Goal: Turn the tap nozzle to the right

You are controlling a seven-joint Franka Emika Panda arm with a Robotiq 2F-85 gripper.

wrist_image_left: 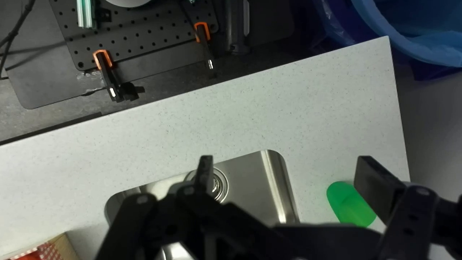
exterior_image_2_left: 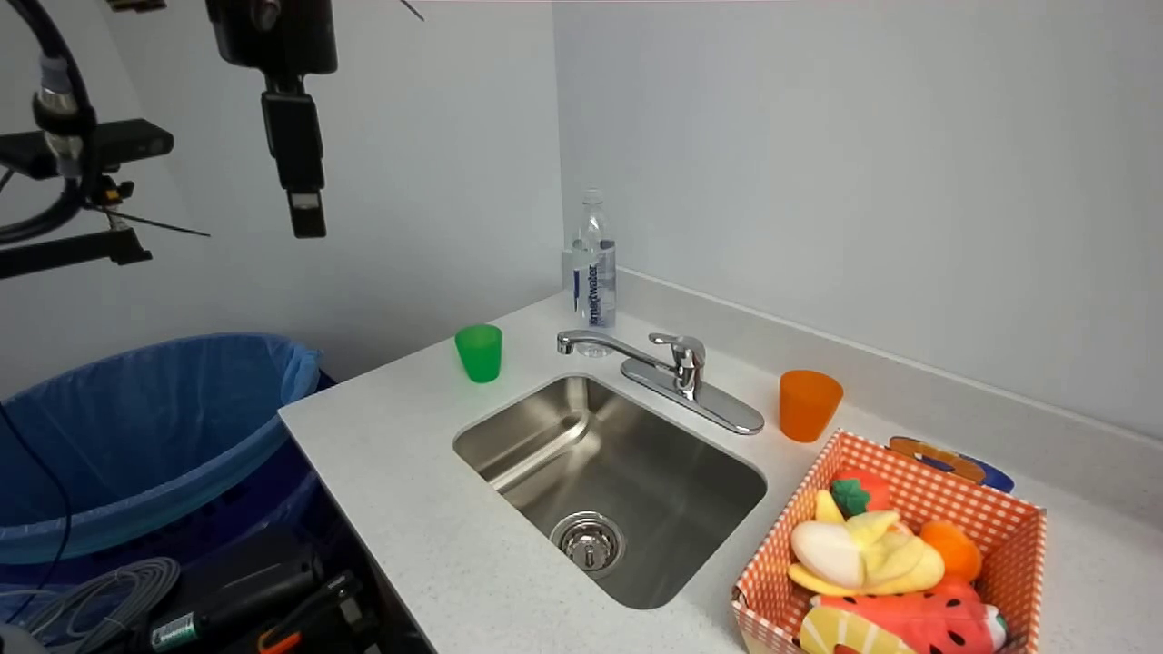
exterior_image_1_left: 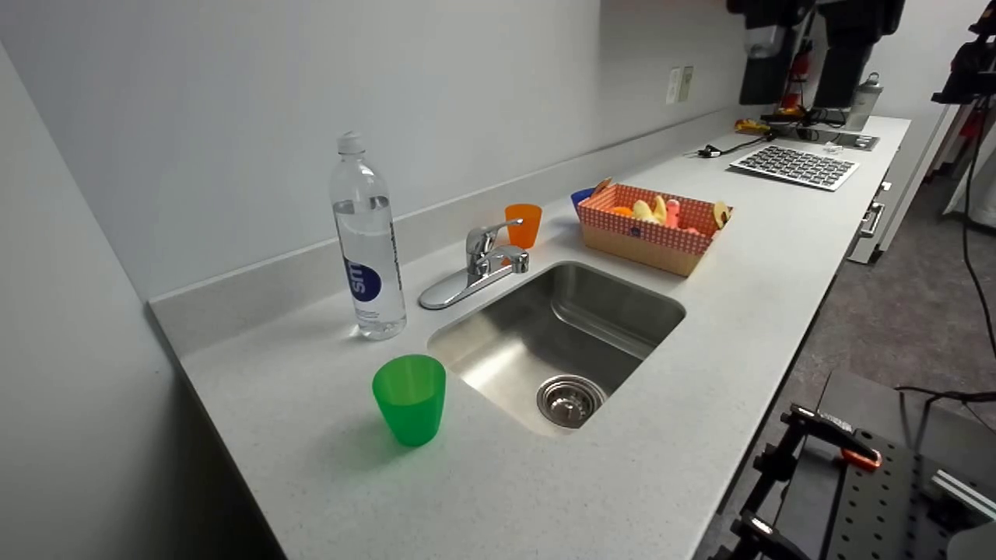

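Chrome tap nozzle [exterior_image_1_left: 476,268], mid-frame in an exterior view, should prove rigid, slick, best taken near its spout tip [exterior_image_1_left: 520,262]; gripper [exterior_image_1_left: 796,99], upper right, gapes empty.

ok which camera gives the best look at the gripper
The wrist view: the gripper shows large there, both fingers in sight, tips wide apart. Both exterior views catch it smaller, cut off by the top edge; in an exterior view just a single finger can be made out.
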